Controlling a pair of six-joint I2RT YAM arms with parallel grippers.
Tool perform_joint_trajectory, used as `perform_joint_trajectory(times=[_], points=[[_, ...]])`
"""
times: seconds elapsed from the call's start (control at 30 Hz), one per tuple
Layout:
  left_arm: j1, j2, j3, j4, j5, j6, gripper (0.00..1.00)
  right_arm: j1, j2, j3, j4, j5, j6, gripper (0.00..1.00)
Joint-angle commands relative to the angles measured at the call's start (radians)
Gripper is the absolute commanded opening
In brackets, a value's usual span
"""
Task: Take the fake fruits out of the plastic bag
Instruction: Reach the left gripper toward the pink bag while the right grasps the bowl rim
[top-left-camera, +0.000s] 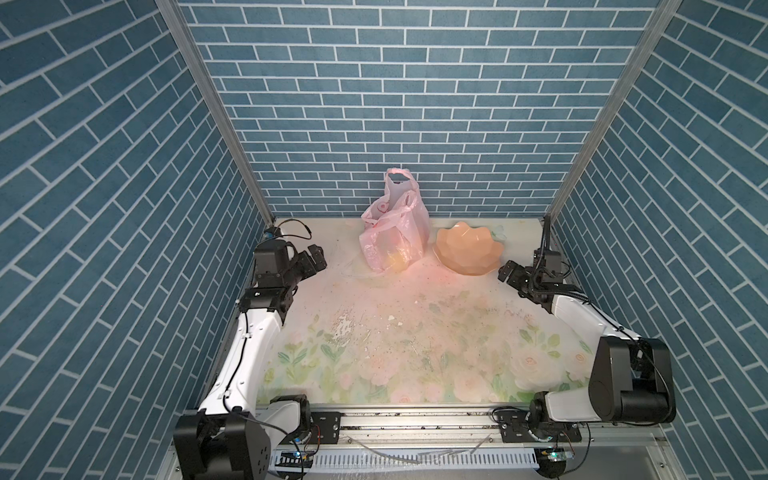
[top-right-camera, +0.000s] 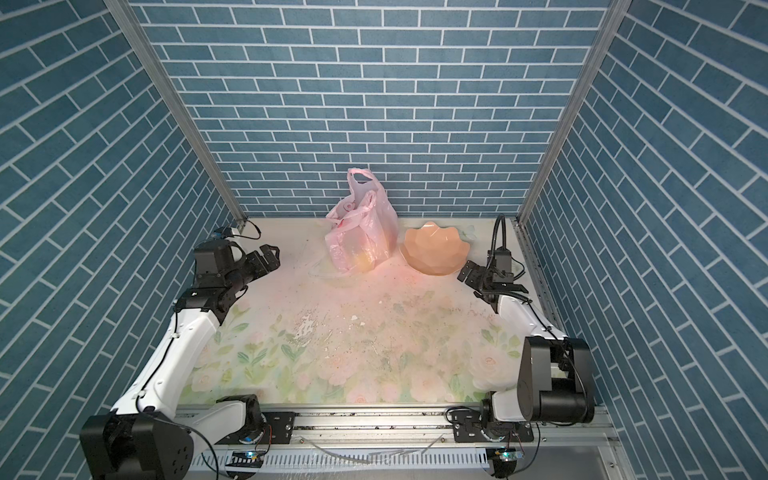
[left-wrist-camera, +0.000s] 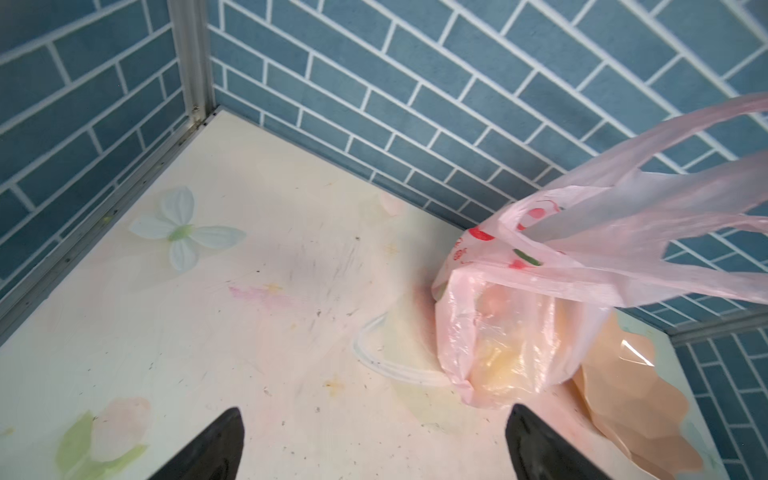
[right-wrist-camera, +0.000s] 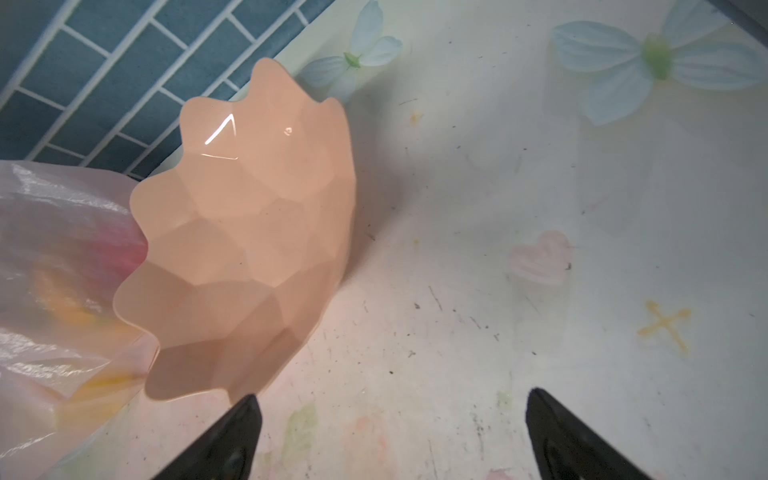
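The pale pink plastic bag (top-left-camera: 395, 232) (top-right-camera: 359, 237) stands upright at the back middle of the table, its loop handles raised. The fake fruits (top-left-camera: 395, 259) (left-wrist-camera: 503, 361) show only as blurred yellow, orange and reddish shapes through its thin wall; I cannot tell them apart. My left gripper (top-left-camera: 316, 259) (left-wrist-camera: 374, 415) hovers open to the left of the bag, apart from it, with nothing between its fingers. My right gripper (top-left-camera: 508, 272) (right-wrist-camera: 390, 399) is open and empty at the right, just short of the bowl.
A peach-coloured scalloped bowl (top-left-camera: 467, 249) (right-wrist-camera: 249, 228) sits empty right beside the bag, touching its right side. The floral table (top-left-camera: 395, 332) stretches forward of both. Blue brick walls close the back and sides.
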Motion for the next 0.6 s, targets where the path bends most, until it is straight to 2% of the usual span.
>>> perform_joint_trajectory(times=[0.0, 0.17, 0.37, 0.57], points=[[-0.030, -0.016, 0.085, -0.183, 0.085, 0.062, 1.00, 0.016, 0.048, 0.096, -0.078, -0.017, 0.058, 0.95], [-0.089, 0.022, 0.161, -0.255, 0.076, 0.138, 0.99, 0.025, 0.093, 0.129, -0.052, -0.019, 0.113, 0.80], [-0.109, 0.037, 0.105, -0.221, 0.110, 0.123, 0.99, 0.030, 0.199, 0.215, -0.049, -0.043, 0.126, 0.64], [-0.139, -0.029, 0.059, -0.207, 0.066, 0.134, 0.99, 0.032, 0.317, 0.293, -0.035, -0.080, 0.125, 0.58]])
